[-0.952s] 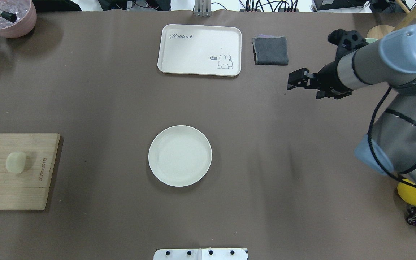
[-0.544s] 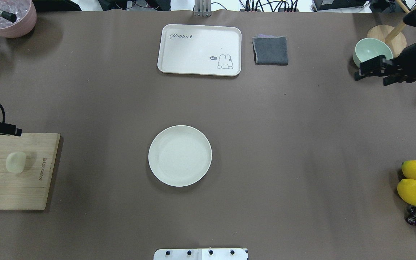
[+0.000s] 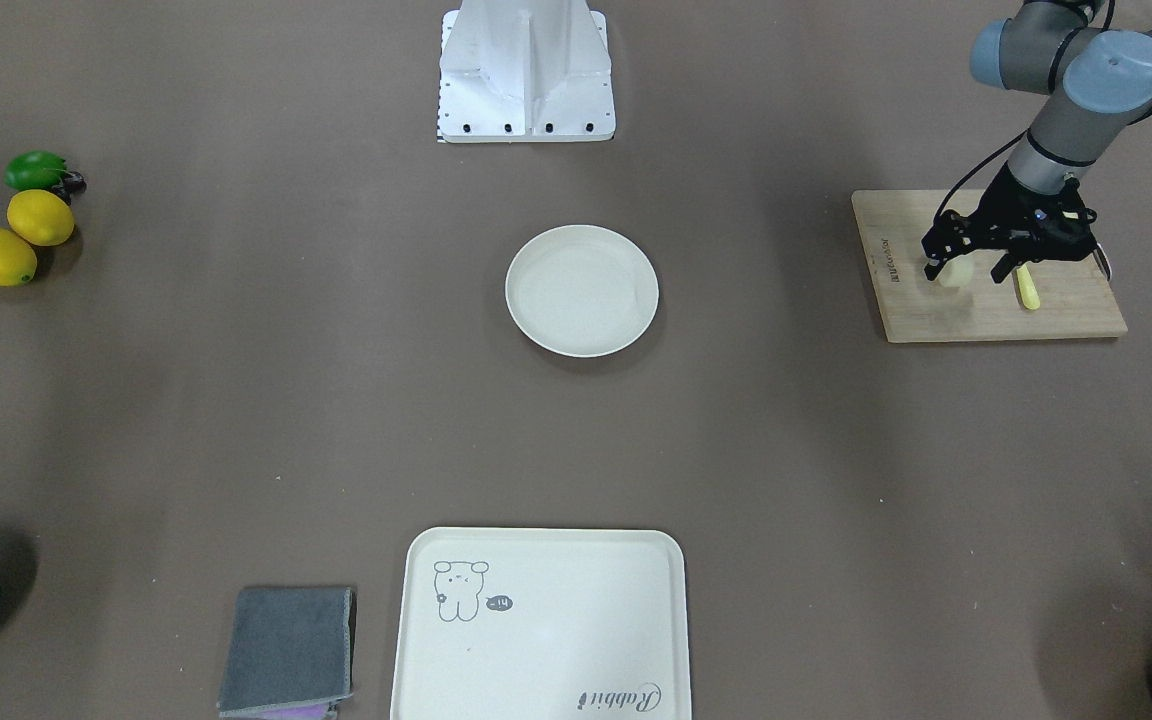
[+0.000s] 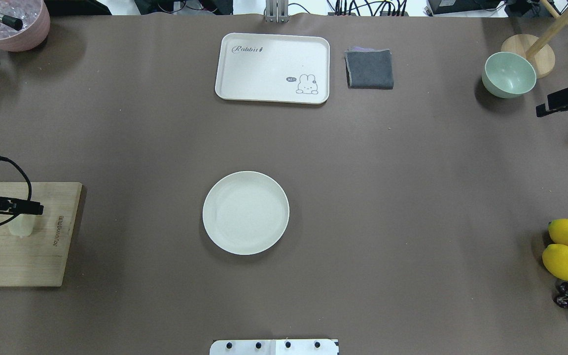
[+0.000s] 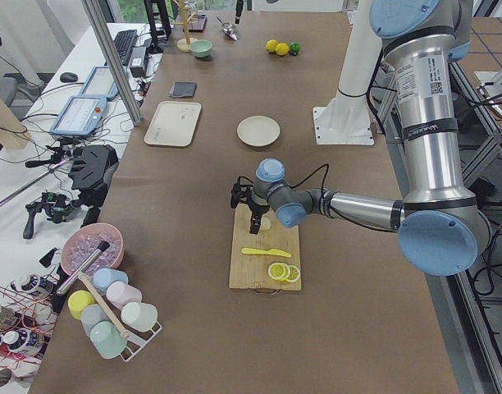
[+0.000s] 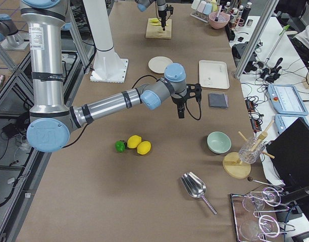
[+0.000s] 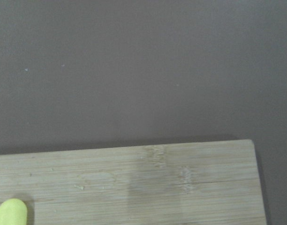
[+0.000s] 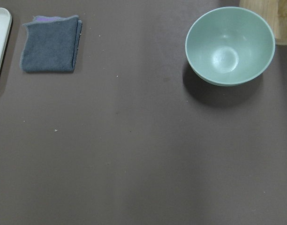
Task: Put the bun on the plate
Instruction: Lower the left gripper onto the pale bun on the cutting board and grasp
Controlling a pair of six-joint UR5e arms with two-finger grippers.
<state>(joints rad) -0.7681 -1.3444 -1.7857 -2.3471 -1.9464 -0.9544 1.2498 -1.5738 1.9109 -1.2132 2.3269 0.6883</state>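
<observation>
the left gripper [image 3: 966, 270] is spread, its two fingers pointing down over the wooden cutting board [image 3: 976, 318] at the table's left edge. the bun [image 3: 954, 277] lies on the board between those fingers, close to the finger on the plate's side and clear of the other. whether the tips reach the board cannot be told. just left of the bun, past the outer finger, lies a yellow knife [image 3: 1028, 292], and lemon slices [image 5: 280, 272] sit at the board's left end. the left arm's forearm runs low and nearly level over the table, with the wrist bent so the gripper hangs down. the plate [image 4: 245, 213] sits in the middle of the table, well apart to the right of the board.

the right gripper [image 4: 548, 106] hangs above the table at the right edge, near the pale green bowl [image 4: 509, 81]. its fingers are spread. its arm is stretched out long, wrist turned down. at the far side lie the cream tray [image 4: 264, 64] and, right of it, a folded grey cloth [image 4: 370, 69]. two lemons [image 4: 563, 262] rest by the right edge.
</observation>
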